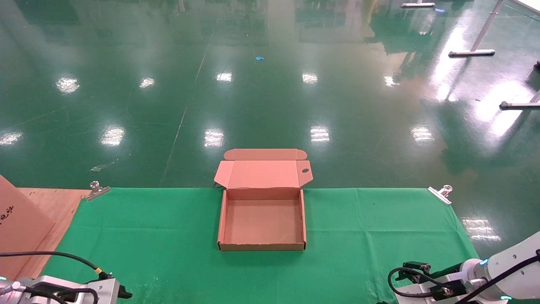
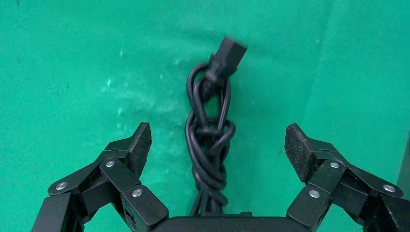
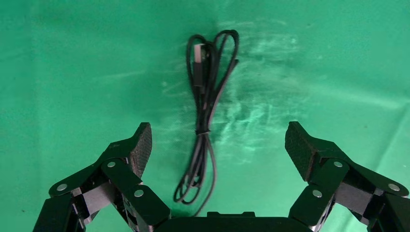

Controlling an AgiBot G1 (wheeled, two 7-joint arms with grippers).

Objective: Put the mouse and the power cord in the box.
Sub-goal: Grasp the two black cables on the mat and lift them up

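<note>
The brown cardboard box [image 1: 261,245] sits open at the middle of the green cloth, its lid flap [image 1: 263,174] standing up at the back. Nothing lies inside it. In the left wrist view the power cord [image 2: 209,145], a thick black knotted bundle with a blocky plug [image 2: 227,60], lies on the cloth. My left gripper [image 2: 217,131] hangs open above it, one finger on each side and neither touching. My right gripper [image 3: 217,129] is open over a thin black cable bundle [image 3: 205,121] tied at its middle. The mouse is out of view.
Both arms are low at the table's near corners, the left arm [image 1: 63,291] and the right arm [image 1: 464,278]. A wooden board [image 1: 55,211] with a cardboard sheet [image 1: 17,223] lies at the left. Metal clips [image 1: 96,188] [image 1: 441,193] hold the cloth at the far edge.
</note>
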